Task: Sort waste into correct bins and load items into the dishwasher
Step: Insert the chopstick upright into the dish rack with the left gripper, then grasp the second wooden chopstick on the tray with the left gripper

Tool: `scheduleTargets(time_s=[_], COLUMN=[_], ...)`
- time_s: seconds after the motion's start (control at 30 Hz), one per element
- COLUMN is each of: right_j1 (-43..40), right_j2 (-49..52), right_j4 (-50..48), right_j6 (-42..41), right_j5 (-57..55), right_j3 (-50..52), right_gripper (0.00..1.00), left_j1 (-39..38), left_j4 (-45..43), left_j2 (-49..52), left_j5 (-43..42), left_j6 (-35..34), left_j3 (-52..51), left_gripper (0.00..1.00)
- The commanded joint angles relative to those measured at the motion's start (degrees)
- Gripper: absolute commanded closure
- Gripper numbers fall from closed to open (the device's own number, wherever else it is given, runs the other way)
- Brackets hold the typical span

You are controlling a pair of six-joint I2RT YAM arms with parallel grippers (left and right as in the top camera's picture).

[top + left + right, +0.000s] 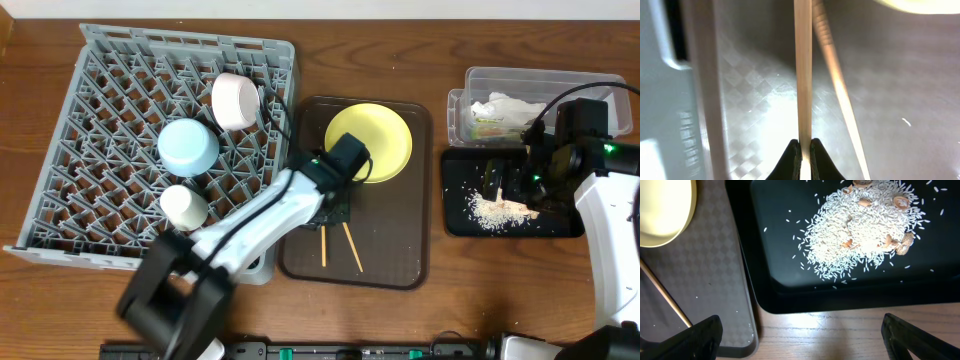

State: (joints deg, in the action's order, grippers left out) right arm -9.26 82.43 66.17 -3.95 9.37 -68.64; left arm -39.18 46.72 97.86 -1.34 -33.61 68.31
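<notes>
My left gripper is shut on one wooden chopstick; the second chopstick lies beside it on the brown serving tray. From overhead this gripper is low over the chopsticks, just below the yellow plate. The grey dish rack holds the cream bowl, the blue bowl and the white cup. My right gripper is open and empty above the black tray, which holds the rice heap. The clear tub holds the white napkin.
The brown serving tray sits between the rack and the black tray. Its corner and the plate's edge show in the right wrist view. Bare wooden table runs along the front.
</notes>
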Motion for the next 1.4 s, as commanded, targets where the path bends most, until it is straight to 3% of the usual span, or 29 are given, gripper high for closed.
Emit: scheduleTargets(time_s=[0.0,0.17,0.33,0.7,0.77,0.8,0.87,0.97,1.07,1.13,1.37], right_j1=[-0.33,-0.33,-0.33,-0.33,-0.33,-0.33,-0.33,-0.33,-0.33,-0.33,-0.33], right_j2=[-0.81,-0.81,-0.81,-0.81,-0.81,-0.81,-0.81,-0.81,-0.81,-0.81,-0.81], right_j4=[0.07,0.09,0.11,0.28,0.31,0.33,0.33,0.33,0.33,0.31,0.33], right_j6=[-0.72,-0.72,-0.72,-0.72,-0.72,-0.72,-0.7,-0.72,-0.72,-0.72,-0.72], right_j5=[0.11,0.11,0.11,0.11,0.11,0.11,0.11,0.11,0.11,0.11,0.11], right_j3=[-1.11,-1.11,-1.11,-1.11,-1.11,-1.11,-1.11,-1.11,-1.11,-1.11,-1.11], right_gripper=[0.01,0.01,0.01,0.01,0.01,0.01,0.01,0.01,0.01,0.01,0.01], left_j1=[1.22,8.0,16.06,21.73,22.01,22.16,22.18,22.1,22.01,21.31,14.14], left_j4=[1.25,3.82,5.11,4.17,3.65,3.28,3.08,3.13,2.58,1.81,1.53], left_j2=[-6.93,-15.78,-17.77,-10.32,-9.88,-9.9,-10.19,-11.89,-14.69,-16.33,-13.7], left_j5=[0.48,0.5,0.46,0.48,0.5,0.48,0.5,0.24,-5.42,-15.54,-9.33], left_j6=[12.7,23.56,29.94,30.18,30.21,30.18,30.21,29.99,26.69,16.94,-1.73], left_j3=[2.12,2.12,2.1,1.51,1.51,1.53,2.03,3.21,3.56,3.54,0.74], left_gripper=[0.94,0.94,0.94,0.92,0.83,0.74,0.46,0.42,0.43,0.43,0.43])
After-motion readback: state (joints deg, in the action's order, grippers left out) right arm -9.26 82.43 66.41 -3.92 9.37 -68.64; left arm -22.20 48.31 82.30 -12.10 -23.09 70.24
